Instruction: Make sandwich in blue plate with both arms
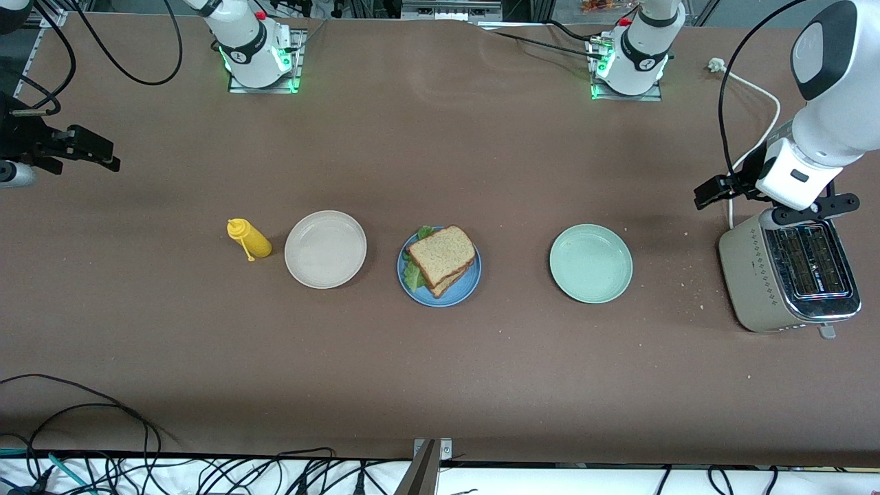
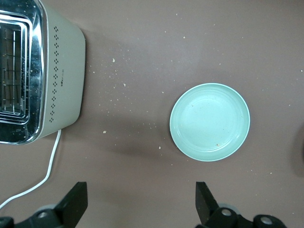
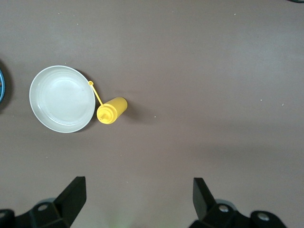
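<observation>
Reading the layout, we find the sandwich (image 1: 441, 260) assembled on the blue plate (image 1: 460, 292) at mid-counter (image 1: 440, 385), well apart from both grippers. The left gripper (image 2: 140, 199) hangs with jaws spread and empty, between the toaster (image 1: 789, 275) and the mint-green plate (image 2: 210, 121); the sandwich lies past that plate toward the right arm's end. The right gripper (image 3: 137, 197) hangs likewise spread and empty; the sandwich lies past the mustard bottle (image 3: 112, 110) and beige plate (image 3: 62, 99). We judge neither arm clearly nearer and the task essentially complete.
</observation>
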Controlling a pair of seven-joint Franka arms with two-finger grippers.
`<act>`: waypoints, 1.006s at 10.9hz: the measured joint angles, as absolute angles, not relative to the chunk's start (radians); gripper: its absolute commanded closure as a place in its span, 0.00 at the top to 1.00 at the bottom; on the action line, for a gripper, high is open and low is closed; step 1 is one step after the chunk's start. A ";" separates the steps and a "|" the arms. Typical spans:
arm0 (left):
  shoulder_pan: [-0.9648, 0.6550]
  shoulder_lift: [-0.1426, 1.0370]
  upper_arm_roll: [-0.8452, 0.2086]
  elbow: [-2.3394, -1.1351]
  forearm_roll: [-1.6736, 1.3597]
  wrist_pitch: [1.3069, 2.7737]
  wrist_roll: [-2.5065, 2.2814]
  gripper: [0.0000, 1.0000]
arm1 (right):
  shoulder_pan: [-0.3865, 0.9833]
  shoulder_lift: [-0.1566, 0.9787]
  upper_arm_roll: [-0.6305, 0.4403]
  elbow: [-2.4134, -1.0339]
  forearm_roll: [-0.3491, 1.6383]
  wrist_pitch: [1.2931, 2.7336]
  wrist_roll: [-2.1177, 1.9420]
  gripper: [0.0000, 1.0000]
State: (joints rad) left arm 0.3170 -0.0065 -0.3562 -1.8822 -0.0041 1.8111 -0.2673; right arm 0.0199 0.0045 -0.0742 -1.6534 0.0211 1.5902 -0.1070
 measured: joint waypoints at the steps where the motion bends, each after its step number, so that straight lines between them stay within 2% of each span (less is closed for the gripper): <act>1: 0.212 -0.007 -0.242 -1.882 -0.013 1.812 -0.267 1.00 | 0.020 0.005 -0.074 -1.653 0.021 1.590 -0.107 1.00; 2: 0.113 -0.008 -0.127 -1.882 -0.020 1.812 -0.254 1.00 | 0.020 0.005 -0.074 -1.653 0.021 1.590 -0.107 1.00; 3: 0.061 -0.009 -0.064 -1.883 -0.027 1.812 -0.236 1.00 | 0.020 0.005 -0.074 -1.653 0.021 1.590 -0.107 1.00; 5: 0.011 -0.010 -0.012 -1.888 -0.040 1.814 -0.223 1.00 | 0.020 0.005 -0.074 -1.653 0.021 1.590 -0.107 1.00; 7: -0.085 -0.010 0.081 -1.890 -0.041 1.815 -0.223 1.00 | 0.020 0.004 -0.074 -1.653 0.021 1.590 -0.107 1.00; 11: -0.101 -0.015 0.103 -1.890 -0.041 1.822 -0.211 1.00 | 0.020 0.004 -0.074 -1.653 0.021 1.590 -0.107 1.00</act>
State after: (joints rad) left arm -0.1010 -0.0155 0.1032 -1.8899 -0.0414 1.8218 -0.2106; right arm 0.0200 0.0045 -0.0741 -1.6533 0.0211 1.5900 -0.1070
